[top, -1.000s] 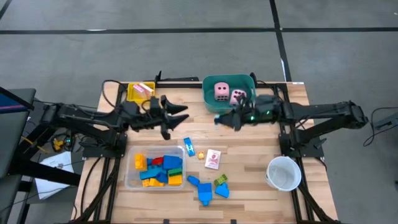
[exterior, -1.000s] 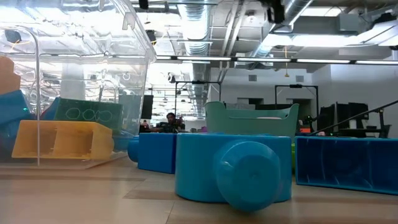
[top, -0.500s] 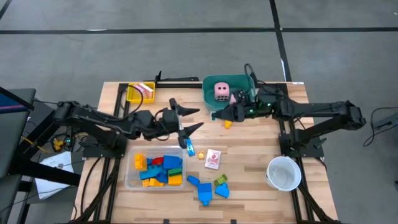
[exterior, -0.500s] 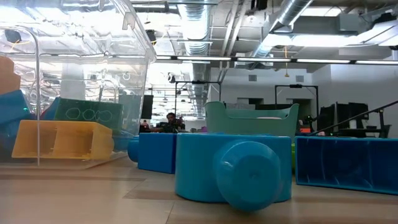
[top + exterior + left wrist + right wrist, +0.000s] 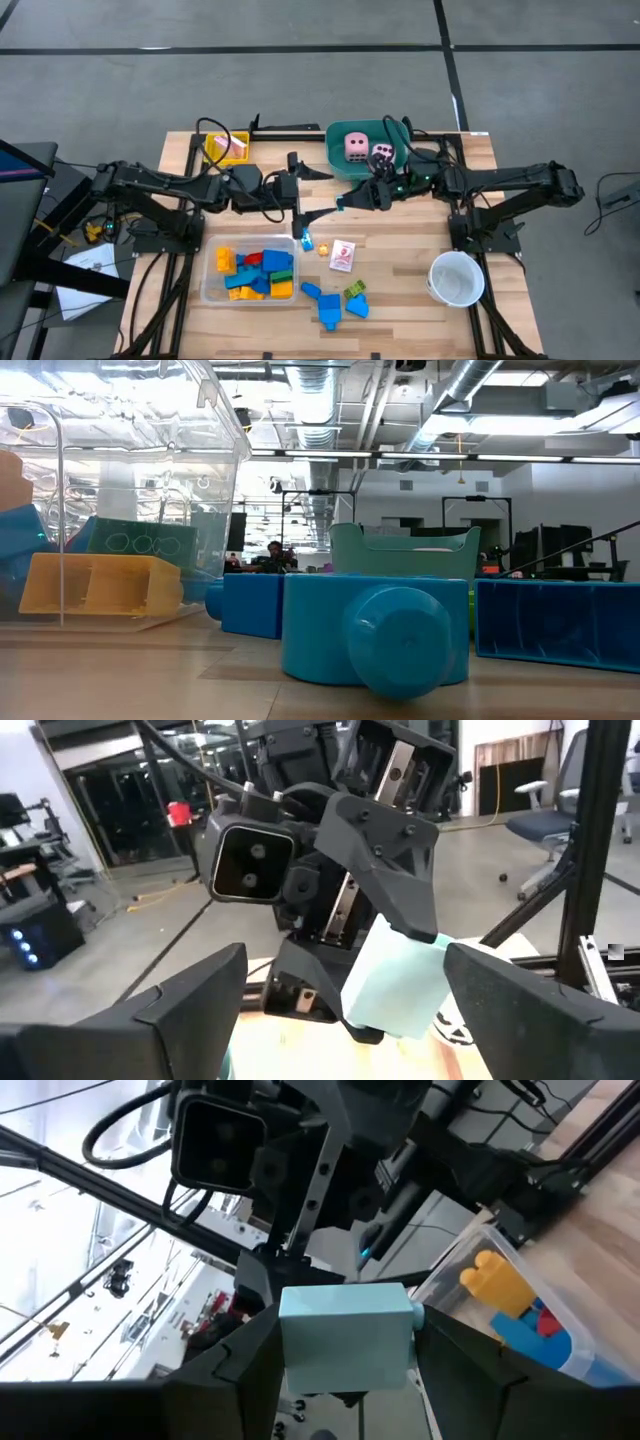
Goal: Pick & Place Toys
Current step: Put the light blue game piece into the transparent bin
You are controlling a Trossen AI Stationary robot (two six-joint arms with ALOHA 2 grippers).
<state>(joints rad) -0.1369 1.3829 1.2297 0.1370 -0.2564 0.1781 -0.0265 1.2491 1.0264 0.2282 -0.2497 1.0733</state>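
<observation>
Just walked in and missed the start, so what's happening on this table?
A two-armed robot is sorting toys. The right gripper holds a pale blue block above mid-table, facing the left gripper, whose jaws stand wide open and empty right in front of it. Two pink dice sit in the teal tub; a clear tray holds more blocks.

My left gripper (image 5: 318,193) is out over the middle of the table, arm stretched in from the left, its fingers (image 5: 190,1000) spread wide apart and nothing between them. My right gripper (image 5: 345,202) reaches in from the right to meet it almost tip to tip, jaws closed on a pale blue block (image 5: 347,1338).
</observation>
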